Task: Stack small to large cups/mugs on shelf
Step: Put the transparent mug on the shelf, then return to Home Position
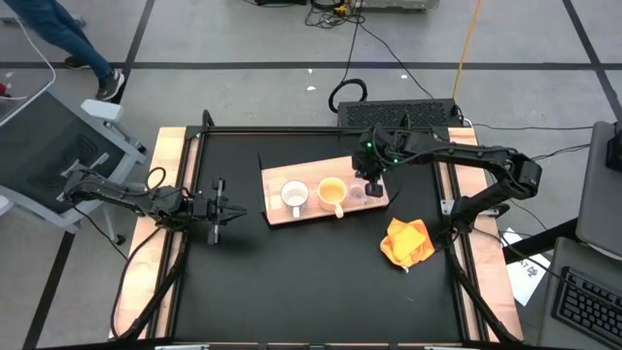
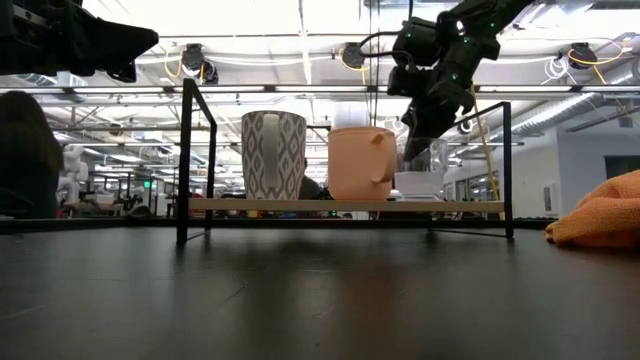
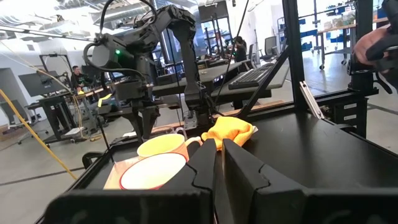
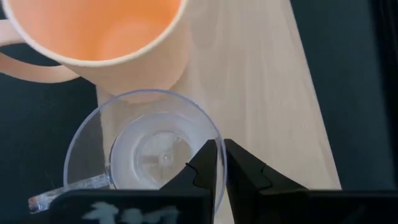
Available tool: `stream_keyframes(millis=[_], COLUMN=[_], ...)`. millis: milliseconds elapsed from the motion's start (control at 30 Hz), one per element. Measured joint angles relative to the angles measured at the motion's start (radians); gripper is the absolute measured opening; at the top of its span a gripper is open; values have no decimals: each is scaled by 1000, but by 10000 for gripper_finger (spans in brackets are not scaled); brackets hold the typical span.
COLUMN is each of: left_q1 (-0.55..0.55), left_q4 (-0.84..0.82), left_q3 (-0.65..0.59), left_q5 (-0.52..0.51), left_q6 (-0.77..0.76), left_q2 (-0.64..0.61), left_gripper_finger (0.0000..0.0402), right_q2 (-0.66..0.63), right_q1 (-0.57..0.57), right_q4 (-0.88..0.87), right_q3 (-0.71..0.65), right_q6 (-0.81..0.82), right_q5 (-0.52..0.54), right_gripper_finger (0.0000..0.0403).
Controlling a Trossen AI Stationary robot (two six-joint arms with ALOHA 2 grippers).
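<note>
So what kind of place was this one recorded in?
Most likely a robotics lab or open workshop: a black work table with two arms, desks with a keyboard and monitors behind, exposed ceiling ducts, cables across the floor.

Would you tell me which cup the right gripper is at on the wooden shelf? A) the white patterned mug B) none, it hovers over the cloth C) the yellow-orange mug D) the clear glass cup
D: the right gripper is pinched on the rim of the clear glass cup, which stands on the shelf beside the yellow-orange mug.
</note>
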Motion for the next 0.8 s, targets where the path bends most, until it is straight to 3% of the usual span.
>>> stream_keyframes(millis=[267, 800], left_q1=[0, 0], left_q4=[0, -2], left_q3=[0, 0], left_q5=[0, 0], left_q6=[3, 0], left_q2=[0, 0], left_gripper_finger=[31, 31], right_q2=[0, -15], right_q1=[18, 18], right_q4=[1, 4], right_q3=[0, -1], right_q6=[1, 29], right_q5=[-1, 3], right_gripper_finger=[25, 141])
